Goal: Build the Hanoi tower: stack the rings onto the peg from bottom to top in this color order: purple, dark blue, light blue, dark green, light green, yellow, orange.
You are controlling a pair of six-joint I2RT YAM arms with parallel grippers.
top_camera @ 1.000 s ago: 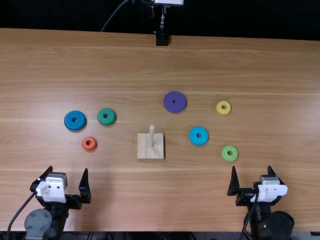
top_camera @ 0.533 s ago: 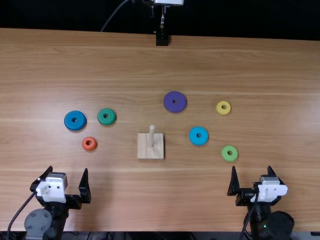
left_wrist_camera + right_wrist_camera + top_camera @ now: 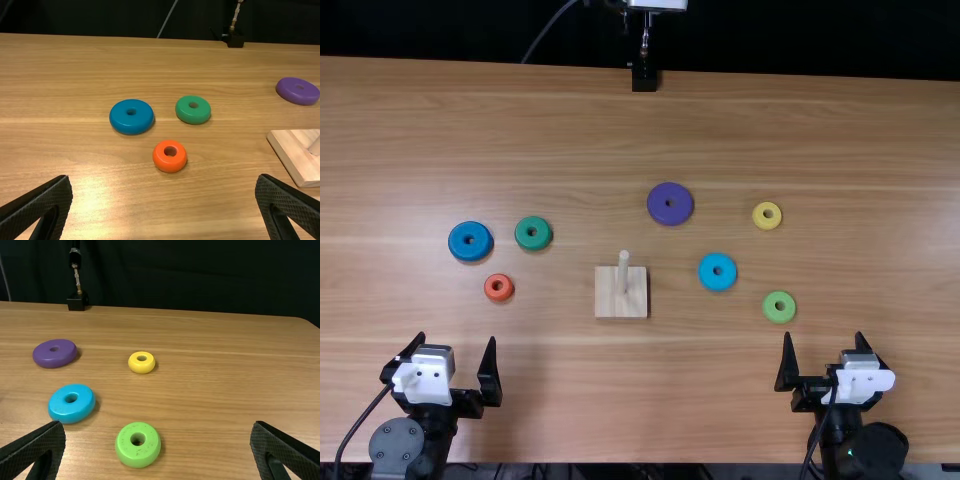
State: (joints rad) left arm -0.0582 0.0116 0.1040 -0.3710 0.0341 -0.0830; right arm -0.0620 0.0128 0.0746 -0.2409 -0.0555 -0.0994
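My left gripper (image 3: 457, 340) stands open at the near left, also seen in the left wrist view as the gripper (image 3: 164, 207). My right gripper (image 3: 823, 338) is open at the near right; the right wrist view has this gripper (image 3: 157, 450) too. Mid-table, the peg (image 3: 623, 272) rises bare from its square base (image 3: 607, 306). Left of it lie the dark blue ring (image 3: 463, 232), dark green ring (image 3: 524, 241) and orange ring (image 3: 490, 291). Behind it is the purple ring (image 3: 657, 207); to its right, the light blue ring (image 3: 707, 281), yellow ring (image 3: 759, 222) and light green ring (image 3: 770, 315).
At the far edge of the wooden table (image 3: 620, 400) stands a black mount (image 3: 644, 78) with a thin metal stem. A dark curtain (image 3: 200, 275) hangs behind the table. The rings lie flat and apart from one another.
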